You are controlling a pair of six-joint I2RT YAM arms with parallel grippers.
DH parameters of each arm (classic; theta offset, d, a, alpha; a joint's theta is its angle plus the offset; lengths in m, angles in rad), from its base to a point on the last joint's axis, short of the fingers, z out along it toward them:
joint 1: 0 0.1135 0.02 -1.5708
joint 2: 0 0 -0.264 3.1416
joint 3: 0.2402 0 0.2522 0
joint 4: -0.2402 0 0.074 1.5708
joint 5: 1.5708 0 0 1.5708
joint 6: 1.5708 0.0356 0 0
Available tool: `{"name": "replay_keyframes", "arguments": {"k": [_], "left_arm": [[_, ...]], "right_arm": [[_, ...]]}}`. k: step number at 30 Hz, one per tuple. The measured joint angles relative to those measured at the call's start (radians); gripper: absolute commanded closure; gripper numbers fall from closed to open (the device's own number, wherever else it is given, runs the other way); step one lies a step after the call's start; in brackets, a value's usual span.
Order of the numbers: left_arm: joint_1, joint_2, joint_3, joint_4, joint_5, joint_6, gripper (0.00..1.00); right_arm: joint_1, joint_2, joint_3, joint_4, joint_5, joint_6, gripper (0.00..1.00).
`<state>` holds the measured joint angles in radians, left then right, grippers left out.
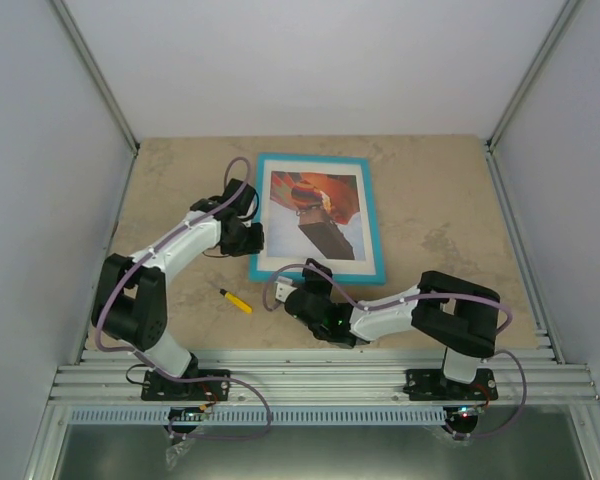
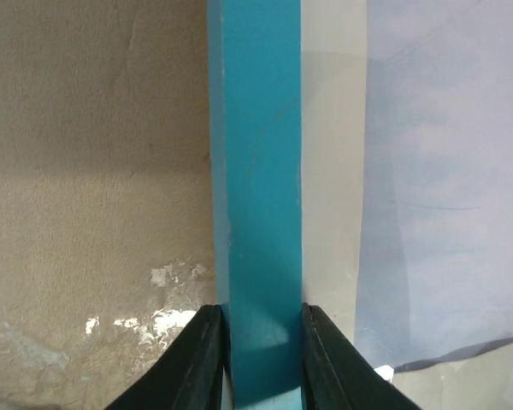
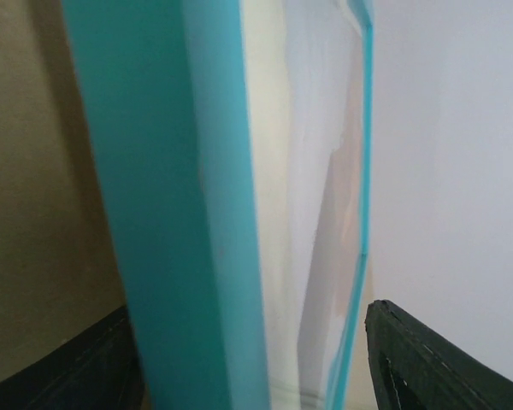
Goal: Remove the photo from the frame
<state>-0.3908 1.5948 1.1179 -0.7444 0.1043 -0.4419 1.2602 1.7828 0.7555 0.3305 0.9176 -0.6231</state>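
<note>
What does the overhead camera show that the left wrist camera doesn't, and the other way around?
Only overhead: the balloon on the photo, the right gripper at the near edge of the frame, a yellow-handled screwdriver. Only left wrist: the left gripper closed across the frame's border, white chips in the table. Both: turquoise frame, pale print, beige table.

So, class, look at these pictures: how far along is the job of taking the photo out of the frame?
Done: nothing yet. The photo sits inside the frame, which is face up, its near side held up off the table. In hand: the left gripper clamps the frame's left border, and the right gripper has its open jaws astride the near edge. Left: opening the frame and pulling the print out.
</note>
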Motion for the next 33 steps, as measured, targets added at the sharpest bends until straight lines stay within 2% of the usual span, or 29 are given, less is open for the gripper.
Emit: {"name": "replay_keyframes", "arguments": {"k": [7, 9, 14, 17, 22, 27, 28, 29, 32, 33], "left_arm": [[0.0, -0.005, 0.01, -0.016, -0.002, 0.003, 0.94], [0.0, -0.014, 0.018, -0.021, -0.005, 0.004, 0.92], [0.0, -0.052, 0.029, -0.027, -0.005, 0.0, 0.83], [-0.003, -0.089, 0.037, -0.024, -0.005, -0.001, 0.77], [0.038, -0.165, 0.037, -0.005, 0.056, -0.012, 0.58], [0.151, -0.302, 0.037, 0.054, 0.107, -0.049, 0.41], [0.172, -0.334, 0.037, 0.067, 0.112, -0.061, 0.36], [0.183, -0.357, 0.037, 0.076, 0.116, -0.066, 0.26], [0.216, -0.445, 0.032, 0.116, 0.125, -0.112, 0.03], [0.224, -0.474, 0.027, 0.13, 0.124, -0.127, 0.01]], "right_arm": [[0.002, 0.008, -0.018, 0.128, 0.032, -0.129, 0.56], [0.003, 0.001, -0.023, 0.14, 0.032, -0.15, 0.67], [0.005, -0.069, -0.043, 0.143, 0.029, -0.22, 0.89], [0.007, -0.113, -0.048, 0.144, 0.035, -0.257, 0.96], [0.008, -0.191, -0.048, 0.144, 0.017, -0.283, 1.0], [0.003, -0.282, -0.048, 0.131, -0.003, -0.276, 0.99], [0.001, -0.301, -0.048, 0.126, -0.01, -0.27, 0.99], [-0.002, -0.318, -0.048, 0.124, -0.015, -0.264, 1.0], [-0.014, -0.372, -0.048, 0.113, -0.047, -0.23, 1.0], [-0.02, -0.387, -0.047, 0.11, -0.058, -0.217, 1.0]]}}
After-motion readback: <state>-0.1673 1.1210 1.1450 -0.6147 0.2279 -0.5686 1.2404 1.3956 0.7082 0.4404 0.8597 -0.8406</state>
